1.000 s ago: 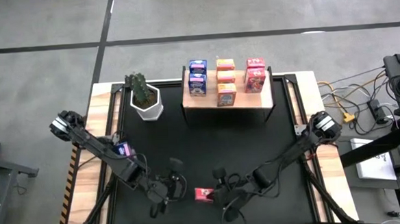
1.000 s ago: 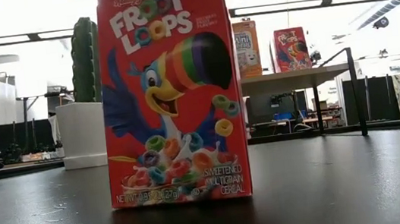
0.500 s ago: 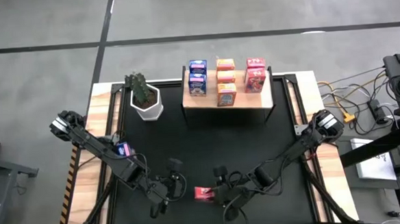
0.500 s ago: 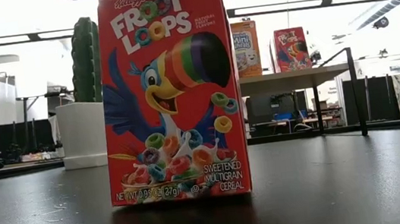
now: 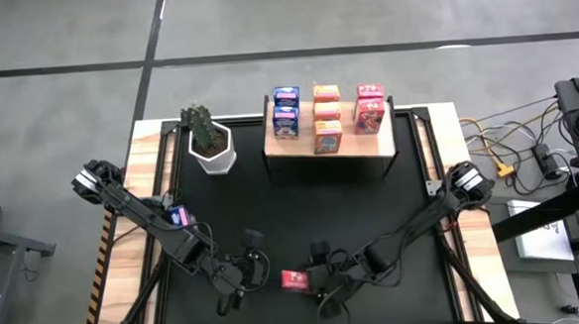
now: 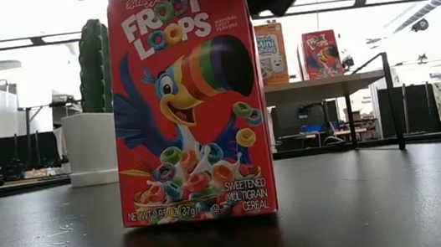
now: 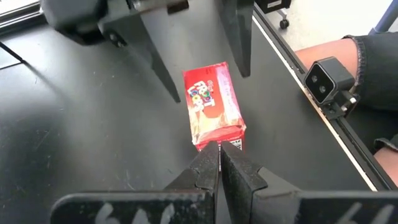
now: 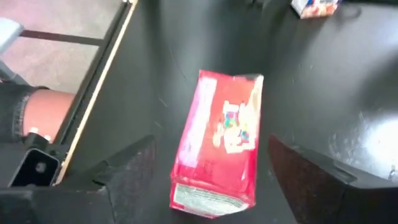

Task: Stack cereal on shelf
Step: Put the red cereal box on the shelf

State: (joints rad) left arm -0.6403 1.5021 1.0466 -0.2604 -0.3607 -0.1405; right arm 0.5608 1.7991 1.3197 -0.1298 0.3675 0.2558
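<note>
Red cardboard Froot Loops mini cereal box stands upright near the mat's front edge, between my grippers. Right gripper, fingers spread wide, brackets it; left gripper, fingers together, sits just beside it. Light wooden shelf lies well beyond.

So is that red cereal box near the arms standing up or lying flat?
Standing up: the red box rests on its bottom edge on the black mat.

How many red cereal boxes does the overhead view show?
3: a rear box and a front box at the shelf's right end, a third box on the black mat. None looks hidden.
</note>
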